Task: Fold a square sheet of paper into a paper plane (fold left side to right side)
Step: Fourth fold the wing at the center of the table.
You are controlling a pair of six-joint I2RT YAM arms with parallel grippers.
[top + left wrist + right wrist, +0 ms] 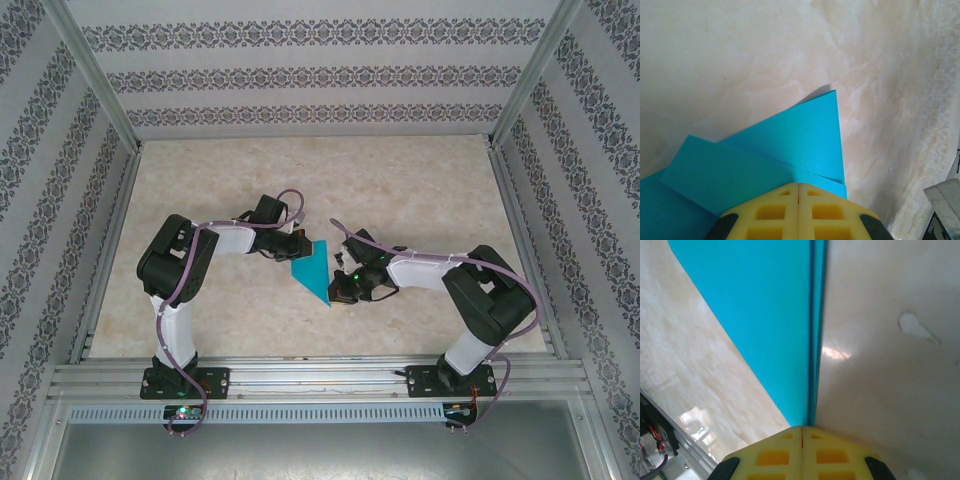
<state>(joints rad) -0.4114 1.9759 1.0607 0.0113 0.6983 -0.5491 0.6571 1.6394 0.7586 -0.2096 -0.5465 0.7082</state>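
The teal-blue sheet of paper (pixel 312 268) lies folded on the marbled table between the two arms, a pointed shape with its tip toward the near edge. In the left wrist view the paper (pixel 790 140) shows overlapping flaps and one sharp corner. My left gripper (pixel 297 250) is shut, and its yellow tips (pixel 799 186) rest on the paper's upper left edge. My right gripper (pixel 338 290) is also shut, its tip (pixel 802 429) meeting the narrow point of the paper (pixel 765 315), whose layered edge runs straight away from it. Whether either jaw pinches paper is unclear.
Aluminium rails (pixel 300 375) frame the table at the front and sides, with patterned walls behind. The front rail (pixel 670 450) sits well clear of the right gripper. A metal part (pixel 945 200) stands at the right of the left wrist view. Bare tabletop (pixel 400 190) stretches beyond the paper.
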